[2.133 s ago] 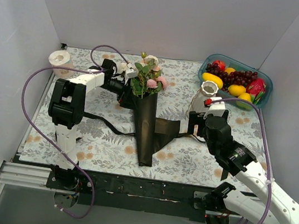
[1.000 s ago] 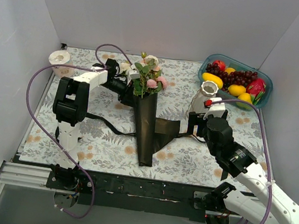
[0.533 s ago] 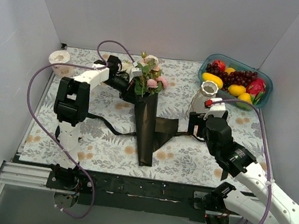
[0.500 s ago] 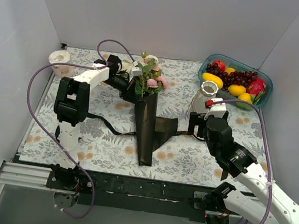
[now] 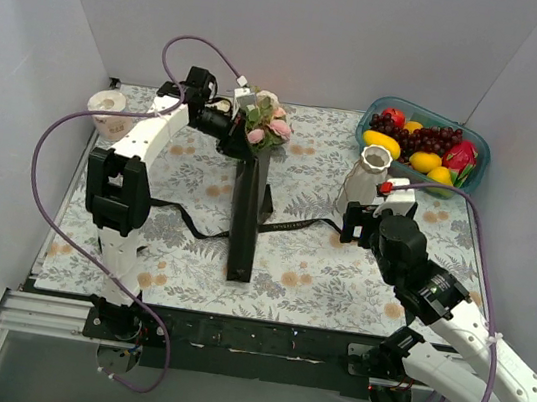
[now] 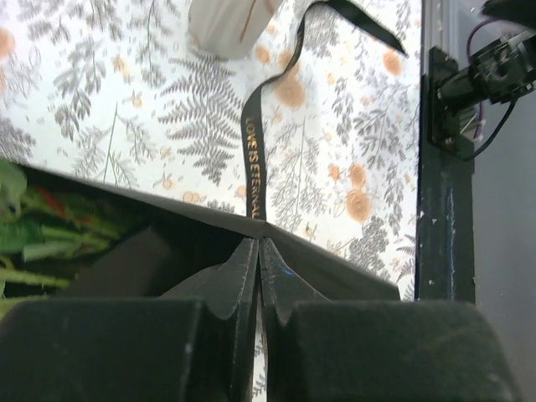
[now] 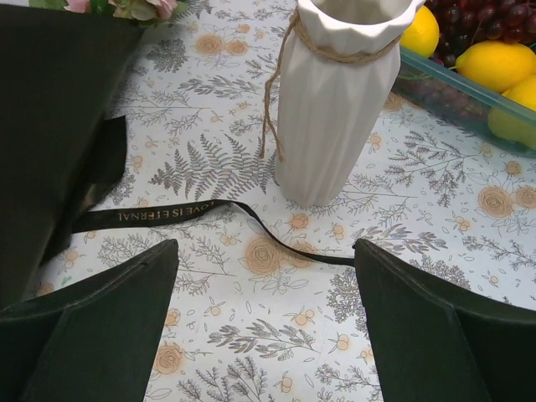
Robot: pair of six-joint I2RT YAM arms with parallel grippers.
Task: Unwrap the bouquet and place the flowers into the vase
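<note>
Left gripper: closed; in the left wrist view its fingertips meet on the upper edge of the wrapping paper, pinching it.
Right gripper: open wide, nothing between the fingers; well above the table, just in front of the vase.
Bouquet: held up at the back left of the table. The flowers are at the top, beside the left gripper. The wrapping paper hangs as a long narrow black cone; its lower end reaches the table near the front edge.
Ribbon: black with gold lettering, loose on the table, running from the left arm past the wrapping paper toward the vase.
Vase: white, ribbed, upright, twine at the neck; no flowers in it. It stands between the bouquet and the fruit tray.
Paper roll: white, at the far left edge of the table.
</note>
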